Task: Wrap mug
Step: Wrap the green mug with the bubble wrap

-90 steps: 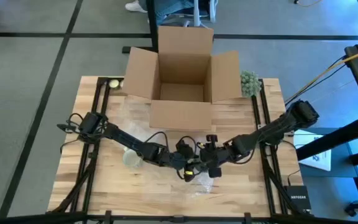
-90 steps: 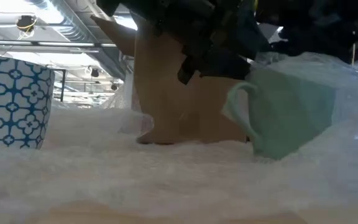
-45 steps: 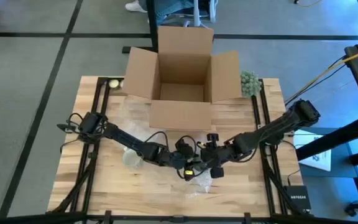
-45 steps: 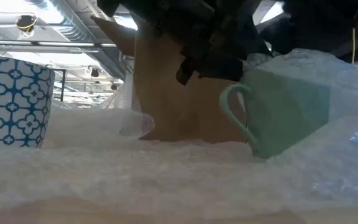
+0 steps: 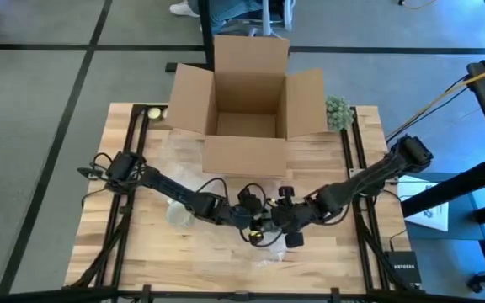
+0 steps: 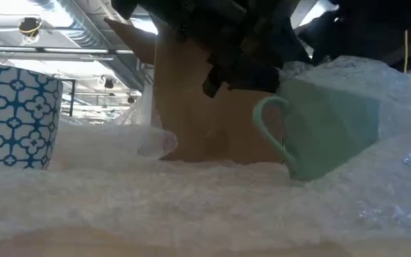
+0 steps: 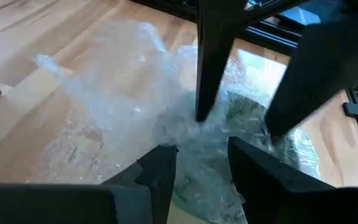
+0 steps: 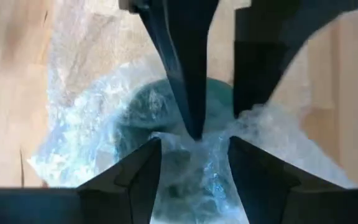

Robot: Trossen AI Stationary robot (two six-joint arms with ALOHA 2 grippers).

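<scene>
A mint-green mug (image 6: 330,128) lies tilted on the bubble wrap (image 6: 191,207), handle (image 6: 266,132) toward the blue-patterned cup; wrap is drawn up over its far side. From above it is hidden under both grippers at the table's middle near edge. My left gripper (image 5: 255,229) and my right gripper (image 5: 280,229) meet tip to tip over it, each with its fingers apart at the gathered wrap. The mug shows green through the wrap in the left wrist view (image 7: 247,115) and the right wrist view (image 8: 157,102). My left gripper has a bunch of bubble wrap (image 7: 201,152) between its two fingers, several crumpled layers, just over the mug. It comes slanting down from the table's left. The wrap drapes over the mug below it. My right gripper has the same gathered bubble wrap (image 8: 194,152) between its two fingers, coming slanting down from the table's right. The bunch stands up between the fingers, over the mug. The left gripper's fingertip (image 8: 191,124) meets the wrap right in front of it.
An open cardboard box (image 5: 247,101) stands at the table's far middle. A blue-and-white patterned cup (image 6: 13,114) stands left of the grippers, pale from above (image 5: 178,215). A green bumpy object (image 5: 338,111) and a small ball (image 5: 153,113) lie at the far corners.
The mug has shifted a little toward the blue-patterned cup and tipped further, its handle swinging that way, and the wrap has been drawn higher over it. My right gripper has edged toward the table's near edge. Since half a second ago almost nothing has moved.
</scene>
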